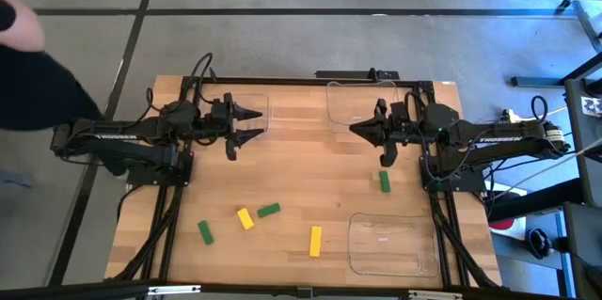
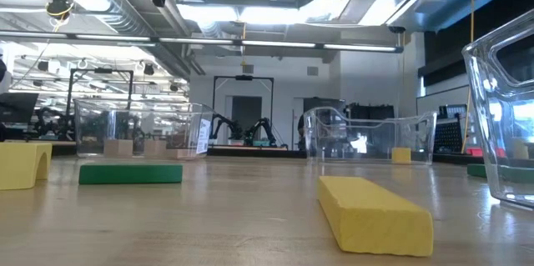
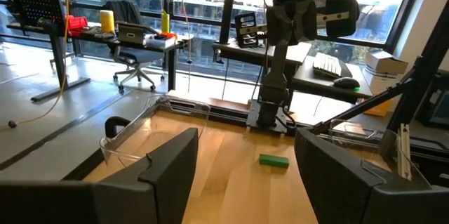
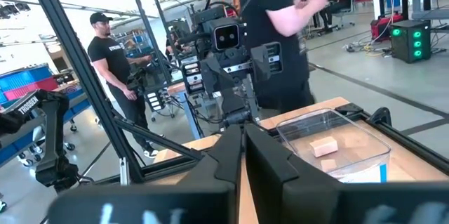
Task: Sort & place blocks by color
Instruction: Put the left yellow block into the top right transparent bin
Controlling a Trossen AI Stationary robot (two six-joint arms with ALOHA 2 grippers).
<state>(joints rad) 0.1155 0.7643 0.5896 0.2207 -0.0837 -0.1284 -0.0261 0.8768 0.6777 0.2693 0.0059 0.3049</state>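
- the left gripper (image 1: 252, 123) hung above the far left part of the table (image 1: 301, 164), its two fingers spread wide apart with nothing between them; in its wrist view the same gap showed between the dark fingers (image 3: 165, 168).
- the right gripper (image 1: 360, 128) hung above the far right part of the table, fingers pressed together and holding nothing; the wrist view showed the two fingers (image 4: 228, 155) meeting with no gap.
- a green block (image 1: 384, 181) lay on the bare wood just in front of the right arm, apart from the gripper.
- four more blocks lay toward the near edge: a green bar (image 1: 205, 233), a yellow block (image 1: 245, 218), a second green bar (image 1: 269, 210) just beside it, and a yellow bar (image 1: 315, 241) further right.
- a clear tray (image 1: 386, 244) sat at the near right corner, another clear tray (image 1: 359, 101) at the far edge by the right gripper.
- tan blocks (image 4: 328, 145) rested inside a clear tray at the far left, seen in the right wrist view.
- a person in black (image 4: 270, 34) stood beyond the table.
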